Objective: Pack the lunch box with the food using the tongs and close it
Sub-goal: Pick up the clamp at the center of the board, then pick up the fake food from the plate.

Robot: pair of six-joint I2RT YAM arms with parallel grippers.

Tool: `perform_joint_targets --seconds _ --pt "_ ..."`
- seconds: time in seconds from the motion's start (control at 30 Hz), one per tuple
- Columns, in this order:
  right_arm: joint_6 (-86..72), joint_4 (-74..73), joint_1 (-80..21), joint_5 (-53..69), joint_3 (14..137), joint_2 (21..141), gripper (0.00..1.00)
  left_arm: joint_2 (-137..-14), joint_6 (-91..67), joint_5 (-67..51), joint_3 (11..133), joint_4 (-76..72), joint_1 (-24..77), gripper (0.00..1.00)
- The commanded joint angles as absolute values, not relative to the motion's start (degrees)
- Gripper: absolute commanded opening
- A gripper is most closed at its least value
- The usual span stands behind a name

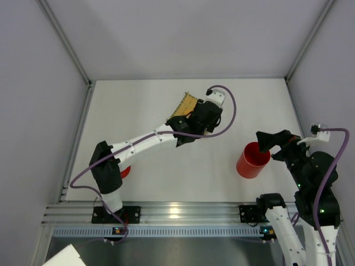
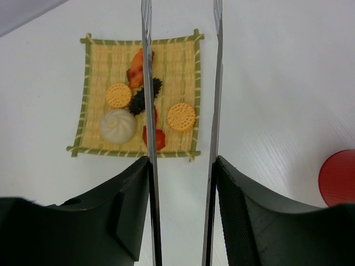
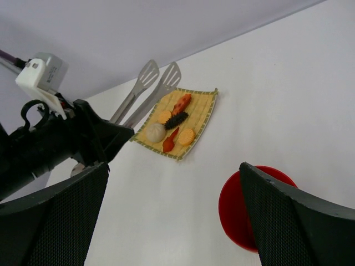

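Observation:
The tongs (image 2: 147,83) are held between the fingers of my left gripper (image 2: 182,166), which is half open and opening. Their two slim arms reach out over the yellow woven mat (image 2: 100,61). The food lies on the mat: a white bun (image 2: 118,126), two round biscuits (image 2: 181,116), a dark piece (image 2: 138,102), and orange and red pieces. The red lunch box (image 1: 253,160) stands open on the table to the right. My right gripper (image 1: 274,143) hovers just above it, open and holding nothing. The tongs' flat ends (image 3: 150,75) show beyond the mat.
A red lid (image 1: 125,172) peeks out beside the left arm's base. White walls enclose the table on the left, back and right. The left arm (image 1: 138,145) stretches diagonally across the table's middle.

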State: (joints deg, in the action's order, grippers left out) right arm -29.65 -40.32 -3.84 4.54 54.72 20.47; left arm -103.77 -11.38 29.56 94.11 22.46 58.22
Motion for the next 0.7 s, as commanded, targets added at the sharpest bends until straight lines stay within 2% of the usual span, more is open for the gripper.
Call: perform_joint_targets --seconds 0.0,0.23,0.4,0.67 --pt "-30.3 -39.6 -3.2 4.6 53.6 20.1 0.99 -98.7 -16.0 33.6 91.9 29.5 56.6 0.54" --pt "-30.8 -38.9 -3.1 5.3 53.0 20.4 1.00 -93.9 -19.2 27.3 85.9 32.7 51.4 0.55" --pt "-30.8 -38.8 -3.2 5.7 52.9 20.3 0.99 -93.0 -19.8 26.1 83.4 33.4 49.0 0.58" --pt "-30.8 -38.9 -3.2 6.0 53.1 20.4 0.99 -94.0 -21.0 23.2 81.4 33.4 46.4 0.58"
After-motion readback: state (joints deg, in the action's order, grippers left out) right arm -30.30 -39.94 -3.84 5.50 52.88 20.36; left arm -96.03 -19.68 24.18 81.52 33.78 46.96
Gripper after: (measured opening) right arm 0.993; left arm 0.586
